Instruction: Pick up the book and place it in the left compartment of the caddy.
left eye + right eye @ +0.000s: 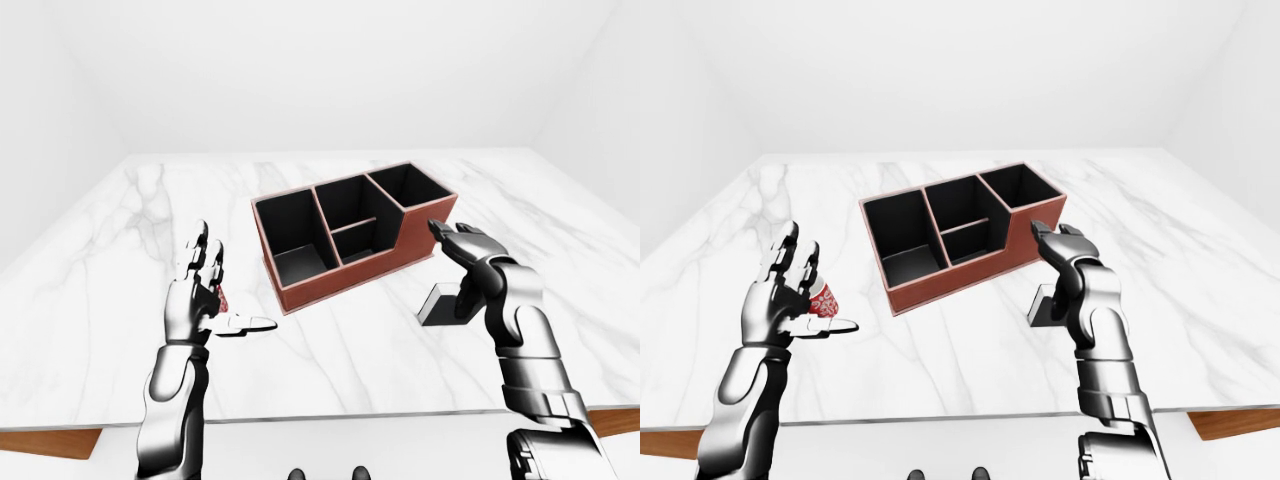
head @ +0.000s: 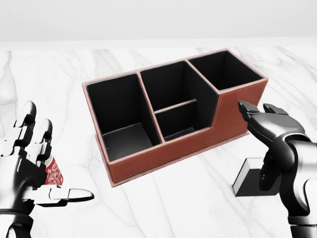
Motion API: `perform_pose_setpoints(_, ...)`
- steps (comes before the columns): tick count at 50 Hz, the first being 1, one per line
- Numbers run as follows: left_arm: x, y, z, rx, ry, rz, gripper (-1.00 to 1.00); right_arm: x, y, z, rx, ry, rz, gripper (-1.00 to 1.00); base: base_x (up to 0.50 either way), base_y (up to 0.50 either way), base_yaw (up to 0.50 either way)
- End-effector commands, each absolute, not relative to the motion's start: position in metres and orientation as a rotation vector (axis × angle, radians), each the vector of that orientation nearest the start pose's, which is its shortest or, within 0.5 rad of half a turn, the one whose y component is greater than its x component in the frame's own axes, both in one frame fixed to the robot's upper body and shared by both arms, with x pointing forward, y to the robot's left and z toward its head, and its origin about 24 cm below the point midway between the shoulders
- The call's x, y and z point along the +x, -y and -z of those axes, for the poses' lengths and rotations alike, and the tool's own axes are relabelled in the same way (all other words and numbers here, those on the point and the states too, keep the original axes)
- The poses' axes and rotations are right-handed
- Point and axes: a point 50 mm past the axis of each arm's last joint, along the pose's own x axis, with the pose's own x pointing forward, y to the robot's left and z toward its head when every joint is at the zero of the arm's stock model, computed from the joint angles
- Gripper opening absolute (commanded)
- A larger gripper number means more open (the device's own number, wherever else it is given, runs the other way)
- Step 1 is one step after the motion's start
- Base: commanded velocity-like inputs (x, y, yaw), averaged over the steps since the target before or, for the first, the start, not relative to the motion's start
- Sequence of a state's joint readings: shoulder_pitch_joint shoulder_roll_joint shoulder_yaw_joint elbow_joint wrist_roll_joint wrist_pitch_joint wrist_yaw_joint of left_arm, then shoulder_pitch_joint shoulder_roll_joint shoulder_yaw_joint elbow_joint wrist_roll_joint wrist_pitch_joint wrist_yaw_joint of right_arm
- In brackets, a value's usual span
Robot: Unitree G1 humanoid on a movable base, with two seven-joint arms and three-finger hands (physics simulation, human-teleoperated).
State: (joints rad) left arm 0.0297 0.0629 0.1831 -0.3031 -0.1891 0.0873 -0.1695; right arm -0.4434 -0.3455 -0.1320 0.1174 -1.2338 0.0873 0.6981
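The book (image 2: pixel 249 179), dark with white page edges, stands upright on the marble table (image 2: pixel 188 208), right of the caddy's near right corner. The brown caddy (image 2: pixel 178 148) with black insides stands angled at mid-table; its left compartment (image 2: pixel 121 114) holds nothing. My right hand (image 2: pixel 258 130) is open and hovers just over the book, fingers pointing at the caddy's right end, and partly hides the book. My left hand (image 2: pixel 42 163) is open, raised left of the caddy, holding nothing.
A small red-and-white patterned thing (image 1: pixel 823 301) sits on the table just behind my left hand, partly hidden. The table's near edge (image 1: pixel 330 415) runs along the bottom of the eye views. White walls surround the table.
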Motion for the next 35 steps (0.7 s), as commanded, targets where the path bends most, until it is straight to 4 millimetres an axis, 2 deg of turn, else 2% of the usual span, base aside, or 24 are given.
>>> perform_pose_setpoints(1, 0.242, -0.194, -0.101, -0.084, 0.214, 0.019, 1.00, 0.320, 0.234, -0.097, -1.425, -0.461, -0.254, 1.00, 0.00, 0.00, 0.00)
perform_pose_setpoints(22, 0.242, -0.191, -0.097, -0.079, 0.198, 0.026, 1.00, 0.321, 0.257, -0.063, -1.319, -0.634, -0.339, 1.00, 0.00, 0.00, 0.00)
perform_pose_setpoints(26, 0.242, -0.190, -0.096, -0.078, 0.191, 0.030, 1.00, 0.331, 0.271, -0.061, -1.498, -0.580, -0.166, 1.00, 0.00, 0.00, 0.00)
perform_pose_setpoints(31, 0.241, -0.190, -0.097, -0.078, 0.194, 0.031, 1.00, 0.338, 0.271, -0.062, -1.578, -0.541, -0.102, 1.00, 0.00, 0.00, 0.00)
perform_pose_setpoints(32, 0.241, -0.190, -0.097, -0.078, 0.195, 0.031, 1.00, 0.339, 0.271, -0.062, -1.577, -0.536, -0.099, 0.15, 0.00, 0.00, 0.00)
perform_pose_setpoints(33, 0.241, -0.191, -0.097, -0.077, 0.196, 0.031, 1.00, 0.339, 0.270, -0.061, -1.582, -0.544, -0.109, -1.00, 0.00, 0.00, 0.00)
perform_pose_setpoints(35, 0.240, -0.190, -0.097, -0.076, 0.198, 0.032, 1.00, 0.338, 0.268, -0.058, -1.574, -0.553, -0.124, -1.00, 0.00, 0.00, 0.00)
